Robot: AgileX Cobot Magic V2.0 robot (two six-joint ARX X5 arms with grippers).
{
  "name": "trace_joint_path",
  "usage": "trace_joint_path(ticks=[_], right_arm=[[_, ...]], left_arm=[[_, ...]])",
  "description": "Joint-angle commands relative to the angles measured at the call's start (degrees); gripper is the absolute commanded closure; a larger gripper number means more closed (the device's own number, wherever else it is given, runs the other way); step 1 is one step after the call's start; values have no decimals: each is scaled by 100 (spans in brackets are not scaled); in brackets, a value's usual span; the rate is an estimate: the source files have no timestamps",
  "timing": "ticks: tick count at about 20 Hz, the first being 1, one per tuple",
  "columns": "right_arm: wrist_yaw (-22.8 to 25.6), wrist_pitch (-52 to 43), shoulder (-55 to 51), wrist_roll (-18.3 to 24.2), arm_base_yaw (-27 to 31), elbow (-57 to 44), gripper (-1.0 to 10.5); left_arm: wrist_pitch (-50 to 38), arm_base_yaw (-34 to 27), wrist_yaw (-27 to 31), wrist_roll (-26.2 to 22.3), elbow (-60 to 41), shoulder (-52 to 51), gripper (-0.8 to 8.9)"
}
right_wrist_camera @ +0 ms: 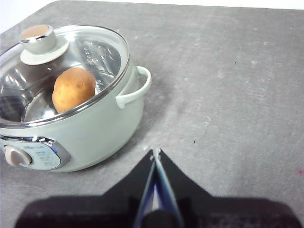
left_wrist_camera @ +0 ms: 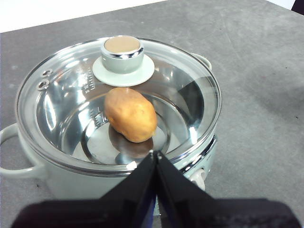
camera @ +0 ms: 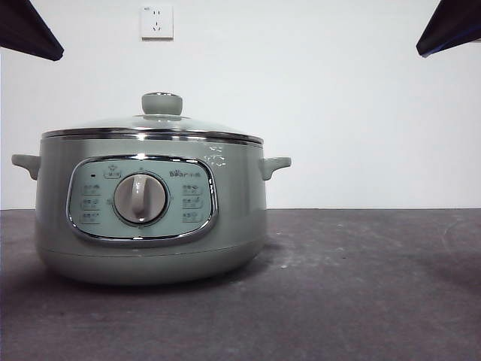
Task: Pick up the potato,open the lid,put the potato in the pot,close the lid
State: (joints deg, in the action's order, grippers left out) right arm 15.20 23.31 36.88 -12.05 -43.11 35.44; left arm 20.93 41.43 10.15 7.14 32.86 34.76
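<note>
The potato (left_wrist_camera: 130, 114) lies inside the pot (camera: 150, 226), on the shiny metal floor, a little off the middle and toward the control panel (camera: 140, 198). The lid (left_wrist_camera: 118, 102) sits flat on the pot; its chrome rim follows the pot's edge all around and its knob (camera: 162, 104) stands upright at the centre. So, as I judge it, every part of the task is already done and the step in hand is only to finish cleanly.

The left end effector (left_wrist_camera: 155, 153) hangs above the pot on the panel side, with its two jaws pressed together and nothing between them. The right end effector (right_wrist_camera: 155, 152) is over the bare surface (right_wrist_camera: 228, 95) beside the pot, on the side of one handle (right_wrist_camera: 135, 88), well apart from it; its jaws are also together and hold nothing. In the front view only two dark arm tips (camera: 30, 30) show at the top corners, high above the pot.

To end this well, both arms should move up and away from the pot without crossing over the knob, because a touch there could slide the lid off its seat. It is good to check that the rim sits even on all sides; in the front view it looks level. The pot itself should not be pushed, since the potato can roll on the smooth floor
</note>
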Motion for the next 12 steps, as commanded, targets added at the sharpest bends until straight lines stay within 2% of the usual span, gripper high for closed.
trace_joint_path(ticks=[1, 2, 5, 9, 12], right_arm=[[15, -35, -20, -52, -7, -50, 946], [15, -35, -20, -52, -7, -50, 946], [15, -35, -17, -52, -7, -50, 946], [13, -35, -20, -52, -7, -50, 946], [13, -33, -20, -52, -7, -50, 946]], left_arm=[[31, 28, 39, -264, -26, -15, 817], [33, -37, 179, -603, -26, -109, 817], [-2, -483, 243, -1038, -52, -472, 817], [-317, -1633, 114, -994, -590, -1246, 817], [-890, -2472, -577, -973, -1366, -1934, 817]])
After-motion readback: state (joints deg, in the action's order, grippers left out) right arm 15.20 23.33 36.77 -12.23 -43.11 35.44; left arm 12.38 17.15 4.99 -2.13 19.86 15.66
